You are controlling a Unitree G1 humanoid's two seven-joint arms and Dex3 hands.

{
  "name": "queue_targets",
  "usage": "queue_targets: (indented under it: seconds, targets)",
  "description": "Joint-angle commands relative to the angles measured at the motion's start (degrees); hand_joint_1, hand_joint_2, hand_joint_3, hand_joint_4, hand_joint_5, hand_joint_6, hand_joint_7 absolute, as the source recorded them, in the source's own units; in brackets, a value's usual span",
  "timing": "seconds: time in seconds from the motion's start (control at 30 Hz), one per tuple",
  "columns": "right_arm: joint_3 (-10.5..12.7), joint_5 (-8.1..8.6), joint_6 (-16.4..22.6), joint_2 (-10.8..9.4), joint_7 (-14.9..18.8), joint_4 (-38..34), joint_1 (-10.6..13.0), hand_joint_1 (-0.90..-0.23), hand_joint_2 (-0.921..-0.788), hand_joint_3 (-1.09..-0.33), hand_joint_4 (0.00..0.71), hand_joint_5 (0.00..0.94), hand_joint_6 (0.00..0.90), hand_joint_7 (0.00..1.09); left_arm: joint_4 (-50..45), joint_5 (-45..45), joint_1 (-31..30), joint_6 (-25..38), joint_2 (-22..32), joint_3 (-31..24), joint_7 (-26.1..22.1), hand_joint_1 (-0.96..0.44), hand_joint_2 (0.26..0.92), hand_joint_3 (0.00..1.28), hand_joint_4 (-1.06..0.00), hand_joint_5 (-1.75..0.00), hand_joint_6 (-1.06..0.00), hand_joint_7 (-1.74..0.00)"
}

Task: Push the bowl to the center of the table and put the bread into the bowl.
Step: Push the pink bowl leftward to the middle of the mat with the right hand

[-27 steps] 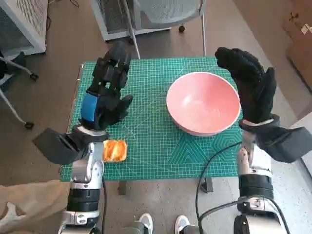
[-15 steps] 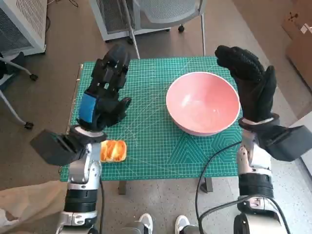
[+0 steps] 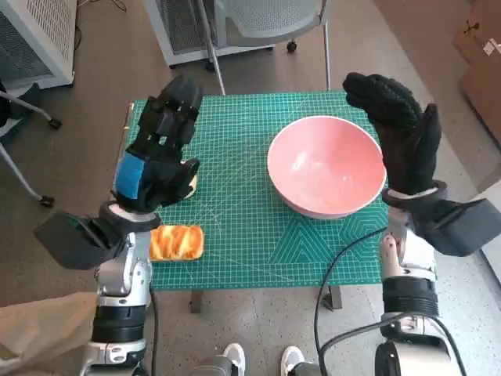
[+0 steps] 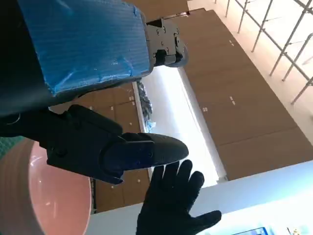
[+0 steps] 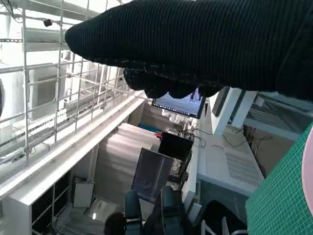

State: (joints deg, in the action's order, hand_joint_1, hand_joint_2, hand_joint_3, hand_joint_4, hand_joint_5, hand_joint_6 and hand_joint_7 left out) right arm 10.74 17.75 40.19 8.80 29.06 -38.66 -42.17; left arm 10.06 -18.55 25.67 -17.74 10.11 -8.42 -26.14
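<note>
Green gridded cutting mat (image 3: pixel 235 227) covers the table; a smooth pink bowl (image 3: pixel 326 165) sits at three o'clock, glazed bread (image 3: pixel 176 242) at eight. Left hand (image 3: pixel 153 160) and right hand (image 3: pixel 399 133) hover spread, holding nothing.

The bowl (image 3: pixel 326 165) is the big thing on the green mat (image 3: pixel 243 227). The right hand (image 3: pixel 399 133) stands just beside the bowl's right rim, fingers apart and holding nothing. On the bowl's left the mat is bare as far as a pale round thing peeking out from under the left hand (image 3: pixel 156 153), which is up over the mat, holding nothing. The bread (image 3: pixel 176 242) lies well left of the bowl by the mat's front edge, just below that hand's wrist.
</note>
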Motion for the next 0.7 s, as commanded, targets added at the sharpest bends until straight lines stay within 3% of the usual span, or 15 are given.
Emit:
queue_targets:
  seconds: [0.03, 0.47, 0.7]
  targets:
    - [-0.28, -0.07, -0.57, -0.13, 0.69, -0.44, 0.34, -0.622, -0.921, -0.634, 0.229, 0.002, 0.336, 0.01, -0.84, -0.29, -0.60, 0.32, 0.66, -0.26, -0.26, -0.62, 0.921, 0.46, -0.02, 0.00, 0.00, -0.40]
    - [-0.03, 0.37, -0.91, -0.19, 1.16, -0.74, 0.15, -0.627, -0.921, -0.632, 0.230, 0.002, 0.337, 0.01, -1.92, -0.47, -1.17, 1.49, 0.97, -0.25, 0.22, -0.62, 0.921, 0.47, -0.02, 0.00, 0.00, -0.39]
    - [0.35, 0.43, -0.79, 0.07, 1.20, -1.29, 0.02, -0.627, -0.921, -0.629, 0.231, 0.002, 0.338, 0.01, -3.00, -0.12, -1.56, 2.47, 0.86, 0.00, 0.61, -0.51, 0.831, 0.43, -0.01, 0.00, 0.00, -0.38]
